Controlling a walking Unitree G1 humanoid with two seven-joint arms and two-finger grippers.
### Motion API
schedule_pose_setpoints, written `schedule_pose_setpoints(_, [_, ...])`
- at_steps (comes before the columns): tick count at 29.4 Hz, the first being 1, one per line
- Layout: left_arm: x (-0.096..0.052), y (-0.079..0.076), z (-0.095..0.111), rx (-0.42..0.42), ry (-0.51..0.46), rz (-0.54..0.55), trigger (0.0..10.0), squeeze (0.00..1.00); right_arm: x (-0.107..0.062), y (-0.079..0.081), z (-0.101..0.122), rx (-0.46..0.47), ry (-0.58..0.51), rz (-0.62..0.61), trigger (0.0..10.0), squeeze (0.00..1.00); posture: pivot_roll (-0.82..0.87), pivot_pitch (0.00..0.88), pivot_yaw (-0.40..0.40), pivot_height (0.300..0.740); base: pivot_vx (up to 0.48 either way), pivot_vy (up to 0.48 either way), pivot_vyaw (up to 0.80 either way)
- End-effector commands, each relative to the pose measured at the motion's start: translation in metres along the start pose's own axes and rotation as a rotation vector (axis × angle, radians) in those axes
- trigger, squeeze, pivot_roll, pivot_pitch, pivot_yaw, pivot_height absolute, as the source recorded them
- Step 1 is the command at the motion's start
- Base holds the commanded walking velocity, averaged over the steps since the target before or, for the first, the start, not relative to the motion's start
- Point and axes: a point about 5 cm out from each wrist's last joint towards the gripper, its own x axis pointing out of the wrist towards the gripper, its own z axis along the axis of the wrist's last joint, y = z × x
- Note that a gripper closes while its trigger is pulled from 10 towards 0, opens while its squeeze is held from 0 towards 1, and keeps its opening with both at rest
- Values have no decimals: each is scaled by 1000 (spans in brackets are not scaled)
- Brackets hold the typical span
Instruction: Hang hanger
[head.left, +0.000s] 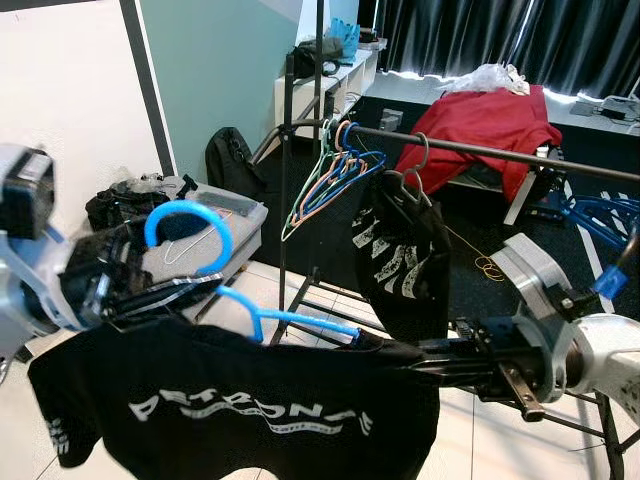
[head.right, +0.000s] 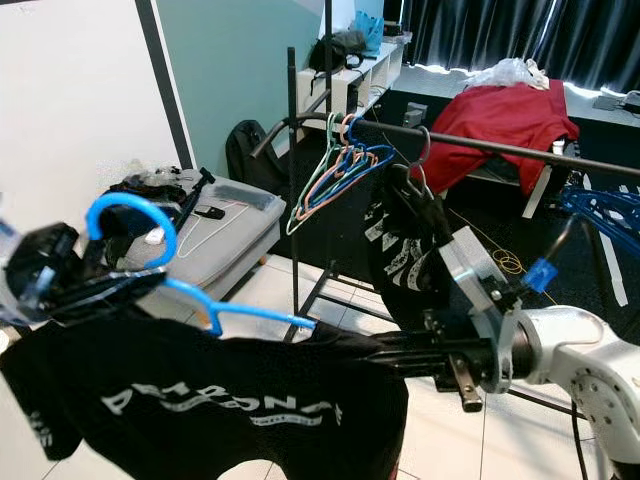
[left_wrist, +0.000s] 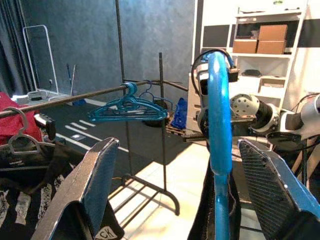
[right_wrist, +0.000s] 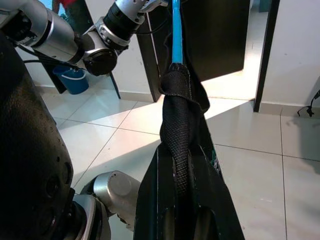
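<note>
Left eye view: the blue hanger (head.left: 262, 316) carrying a black shirt (head.left: 240, 410) spans both grippers; the left gripper (head.left: 150, 292) is open around its neck, the right gripper (head.left: 395, 355) pinches the shirt's shoulder.

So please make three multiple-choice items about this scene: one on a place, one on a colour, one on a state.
1. Where does the black shirt hang?
A. on the rail
B. on the blue hanger between the two grippers
C. on the floor

2. What colour is the cloth on the furniture behind the rail?
A. red
B. yellow
C. white

3. How is the right gripper?
A. open and free
B. shut on the shirt's collar
C. holding the rail

Answers:
1 B: the shirt drapes from the blue hanger, with the left gripper at its hook end.
2 A: it is plainly red.
3 B: its wrist view shows the fingers clamped on bunched black fabric.
</note>
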Motion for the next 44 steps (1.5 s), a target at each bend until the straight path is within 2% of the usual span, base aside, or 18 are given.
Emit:
schedule_pose_setpoints(1, [1, -3, -2, -5, 52, -18, 10000, 0, 4, 2, 3, -27, 2, 27, 10000, 0, -38, 0, -26, 740, 0, 0, 0])
schedule_pose_setpoints(7, [-1, -4, -7, -33, 100, -40, 10000, 0, 4, 0, 2, -31, 11, 27, 10000, 0, -37, 0, -26, 740, 0, 0, 0])
schedule_pose_setpoints(8, [-2, -5, -8, -47, 113, -55, 5686, 0, 5, 0, 1, -33, 15, 24, 10000, 0, -35, 0, -26, 740, 0, 0, 0])
schedule_pose_setpoints(9, [-3, -6, -8, -54, 126, -65, 0, 0, 5, -1, 1, -36, 16, 22, 10000, 0, -35, 0, -26, 740, 0, 0, 0])
schedule_pose_setpoints(16, [-6, -8, -9, -68, 159, -93, 0, 0, 4, -1, 2, -43, 20, 18, 10000, 0, -35, 0, -22, 740, 0, 0, 0])
schedule_pose_setpoints(20, [-8, -10, -11, -83, 234, -144, 0, 0, 3, -3, 3, -53, 27, 7, 10000, 0, -35, 0, -17, 740, 0, 0, 0])
schedule_pose_setpoints(25, [-9, -10, -13, -84, 261, -153, 0, 0, 3, -4, 3, -56, 30, 4, 10000, 0, -35, 0, -15, 740, 0, 0, 0])
schedule_pose_setpoints(36, [-9, -9, -14, -72, 267, -154, 0, 0, 2, -6, 5, -75, 30, -9, 10000, 0, -36, 0, -13, 740, 0, 0, 0])
schedule_pose_setpoints(40, [-5, -5, -14, -40, 235, -119, 0, 0, 3, -17, 8, -129, 4, -92, 10000, 0, -35, 0, -13, 740, 0, 0, 0])
schedule_pose_setpoints(42, [-4, -3, -14, -34, 224, -109, 0, 0, 4, -22, 9, -121, -18, -130, 10000, 0, -35, 0, -13, 740, 0, 0, 0])
schedule_pose_setpoints(43, [-2, -2, -15, -28, 212, -99, 0, 0, 4, -25, 10, -105, -42, -147, 10000, 1000, -35, 0, -14, 740, 0, 0, 0])
schedule_pose_setpoints(44, [1, -1, -17, -23, 194, -88, 0, 0, 4, -29, 9, -116, -43, -175, 10000, 1000, -35, 0, -16, 740, 0, 0, 0])
